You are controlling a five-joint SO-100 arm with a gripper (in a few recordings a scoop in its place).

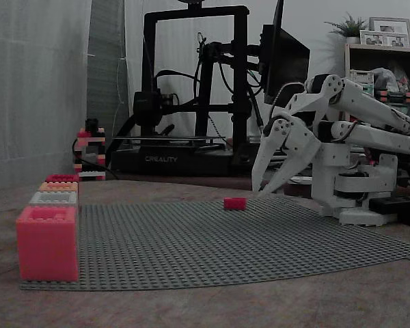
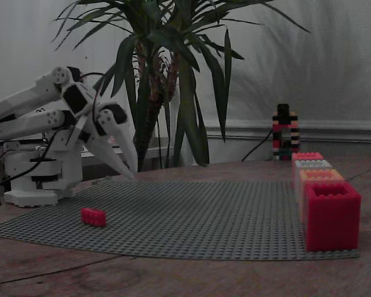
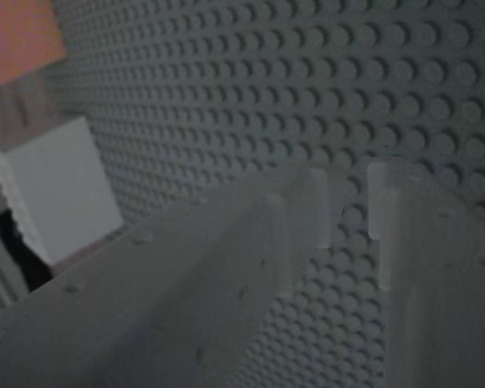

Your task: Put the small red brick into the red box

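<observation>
The small red brick (image 1: 234, 203) (image 2: 93, 216) lies alone on the grey studded baseplate (image 1: 212, 239) (image 2: 198, 216), near the arm's end of it. My white gripper (image 1: 260, 192) (image 2: 133, 174) (image 3: 352, 202) hangs just above the plate, a little beside the brick and not touching it. Its fingers hold nothing and are shut. The red box (image 1: 61, 178) (image 2: 331, 213) stands at one end of a row of boxes on the plate's far edge from the arm.
The row also holds a salmon-pink box (image 1: 46, 242) (image 2: 307, 156), a grey box (image 1: 53, 198) and a pale orange box (image 2: 321, 175). A small brick tower (image 1: 90, 152) (image 2: 285, 133) stands off the plate. A 3D printer (image 1: 191, 102) and a plant (image 2: 173, 80) are behind.
</observation>
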